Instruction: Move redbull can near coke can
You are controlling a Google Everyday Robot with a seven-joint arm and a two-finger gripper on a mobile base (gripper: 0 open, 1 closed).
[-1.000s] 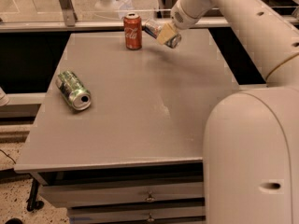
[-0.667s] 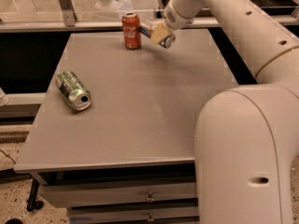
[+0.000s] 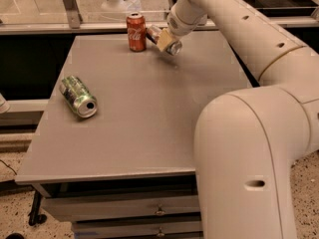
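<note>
The coke can (image 3: pixel 135 32) stands upright at the far edge of the grey table (image 3: pixel 144 113). My gripper (image 3: pixel 164 40) is just to its right, low over the table, shut on the redbull can (image 3: pixel 174 47). The can lies crosswise between the tan fingers (image 3: pixel 163 39). Only its silver ends show on either side of them; its left end is close to the coke can, and I cannot tell whether they touch.
A green-and-silver can (image 3: pixel 78 96) lies on its side at the table's left. My arm (image 3: pixel 249 148) fills the right of the view. A glass rail (image 3: pixel 70 6) runs behind the table. Drawers (image 3: pixel 159 210) sit under the front edge.
My gripper has moved left with the redbull can, closer to the coke can. The coke can has shifted slightly left and the green can has not moved.
</note>
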